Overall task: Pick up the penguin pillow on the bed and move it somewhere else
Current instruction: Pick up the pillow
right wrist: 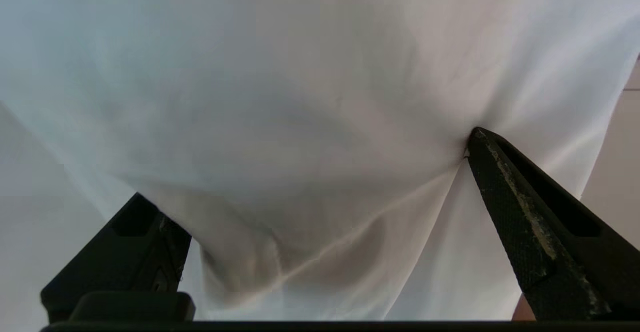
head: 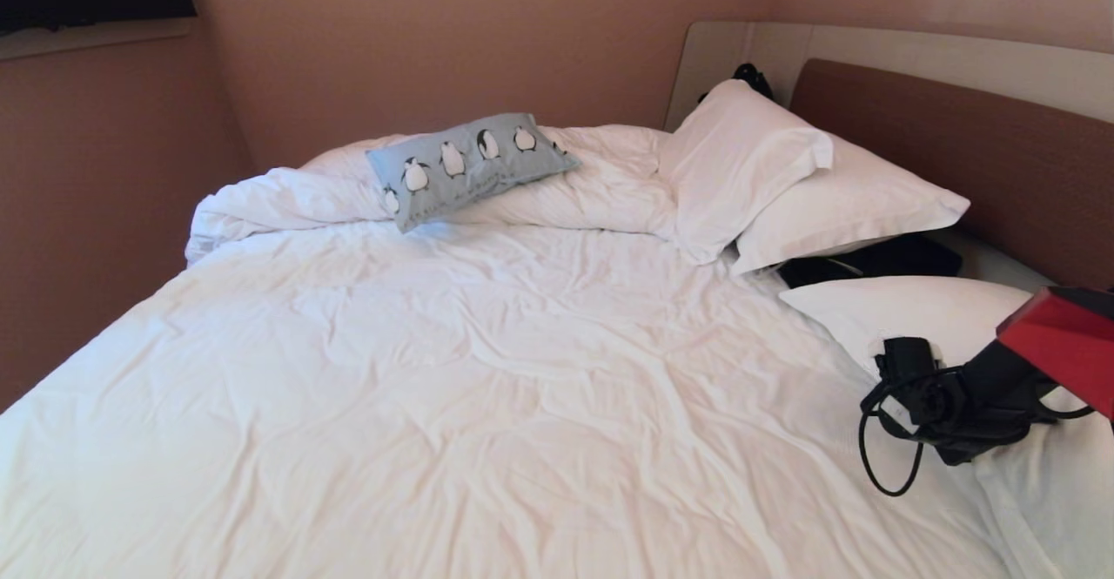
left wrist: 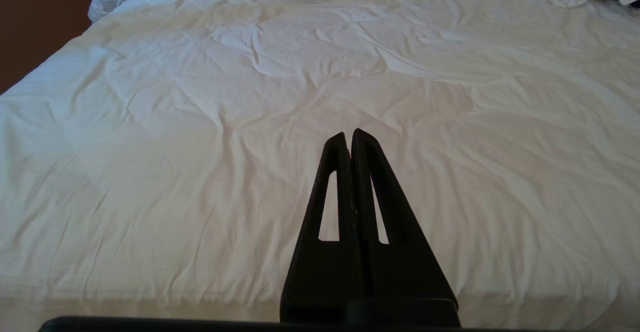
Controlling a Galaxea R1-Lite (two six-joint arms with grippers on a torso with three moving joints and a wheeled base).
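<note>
Penguin pillow [head: 466,166] lies at the far side of the bed [head: 452,370], propped on the bunched ridge of the white duvet [head: 287,200], well apart from both our grippers. Its long axis runs across the bed, rising from the lower corner on our left toward the white pillows [head: 783,178] and headboard [head: 975,161] on our right; the printed face tilts up toward us, with the row of penguins following that axis. We judge the task is only at its approach stage: nothing has hold of the cushion yet. Our right gripper [right wrist: 320,172] stands spread wide and holds nothing, though one fingertip is pressing into white fabric, apparently the nearest white pillow [head: 914,318] at our right. Our left gripper [left wrist: 349,140] sits parked over the near bedding, its fingers pressed together and empty. The next move, as we see it, calls for lifting the right arm free of that fabric, carrying it well forward and leftward across the bed, and lining its open fingers across the cushion's short side before closing.
</note>
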